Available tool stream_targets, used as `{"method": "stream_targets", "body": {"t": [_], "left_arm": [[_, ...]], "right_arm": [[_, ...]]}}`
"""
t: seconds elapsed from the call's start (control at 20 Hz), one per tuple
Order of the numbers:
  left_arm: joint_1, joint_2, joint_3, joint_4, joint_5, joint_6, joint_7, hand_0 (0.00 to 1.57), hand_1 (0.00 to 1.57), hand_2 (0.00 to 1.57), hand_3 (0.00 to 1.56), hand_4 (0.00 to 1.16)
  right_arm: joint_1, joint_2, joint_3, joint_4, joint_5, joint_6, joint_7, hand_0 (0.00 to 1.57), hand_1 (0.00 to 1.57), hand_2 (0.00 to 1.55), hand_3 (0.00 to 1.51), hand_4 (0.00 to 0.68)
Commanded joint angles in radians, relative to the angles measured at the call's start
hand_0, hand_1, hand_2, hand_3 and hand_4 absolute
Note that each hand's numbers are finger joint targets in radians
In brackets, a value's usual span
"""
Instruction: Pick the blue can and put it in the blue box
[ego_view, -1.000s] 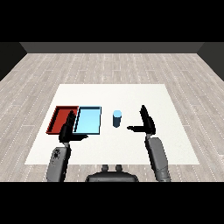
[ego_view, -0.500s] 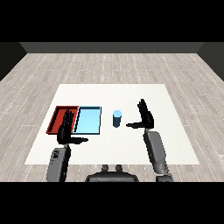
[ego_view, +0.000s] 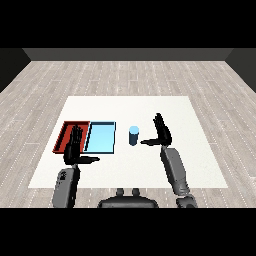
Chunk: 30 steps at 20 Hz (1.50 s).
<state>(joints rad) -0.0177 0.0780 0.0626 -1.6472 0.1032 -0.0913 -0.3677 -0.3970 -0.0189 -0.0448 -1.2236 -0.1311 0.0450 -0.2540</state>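
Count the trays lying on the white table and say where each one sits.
2. The red tray lies toward the table's left side, partly behind the left hand. The light blue tray lies right beside it, between it and the blue can. Nothing suggests a hidden one.

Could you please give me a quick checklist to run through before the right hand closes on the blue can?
1. Blue can upright on the table: ok.
2. Right hand open, thumb pointing toward the can: ok.
3. Right hand touching the can: not ok, a gap of table shows between the thumb tip and the can.
4. Blue tray free to receive the can: ok, nothing lies in it.
5. Left hand out of the way: cannot tell, it hovers open by the red tray and the blue tray's near left corner.
6. Path from can to blue tray: ok, only bare table between them.
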Motion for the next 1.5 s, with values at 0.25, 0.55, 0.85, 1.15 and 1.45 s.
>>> {"method": "stream_targets", "body": {"t": [0.25, 0.55, 0.85, 1.15, 1.45], "left_arm": [[-0.022, -0.025, -0.018, -0.029, 0.009, 0.008, 0.045, 0.0, 0.0, 0.0, 0.0, 0.0], [0.07, -0.044, -0.021, -0.062, -0.005, 0.008, -0.022, 0.0, 0.0, 0.0, 0.0, 0.0], [0.031, -0.014, 0.018, 0.033, 0.004, -0.025, -0.075, 0.0, 0.0, 0.0, 0.0, 0.0], [-0.031, -0.022, -0.002, -0.03, 0.011, 0.005, 0.043, 0.0, 0.0, 0.0, 0.0, 0.0], [-0.012, -0.024, 0.011, -0.035, 0.014, 0.006, 0.029, 0.0, 0.0, 0.0, 0.0, 0.0]], "right_arm": [[-0.037, 0.018, 0.06, 0.059, -0.1, -0.062, -0.018, 0.0, 0.0, 0.0, 0.0, 0.0], [-0.109, 0.019, 0.058, 0.212, -0.157, -0.075, -0.082, 0.0, 0.0, 0.0, 0.0, 0.0], [-0.097, 0.019, 0.148, 0.311, -0.256, -0.127, -0.191, 0.0, 0.0, 0.0, 0.0, 0.0], [-0.202, 0.019, 0.285, 0.454, -0.406, -0.218, -0.268, 0.0, 0.0, 0.0, 0.0, 0.0], [-0.175, 0.019, 0.303, 0.49, -0.435, -0.173, -0.296, 0.0, 0.0, 0.0, 0.0, 0.0]]}}
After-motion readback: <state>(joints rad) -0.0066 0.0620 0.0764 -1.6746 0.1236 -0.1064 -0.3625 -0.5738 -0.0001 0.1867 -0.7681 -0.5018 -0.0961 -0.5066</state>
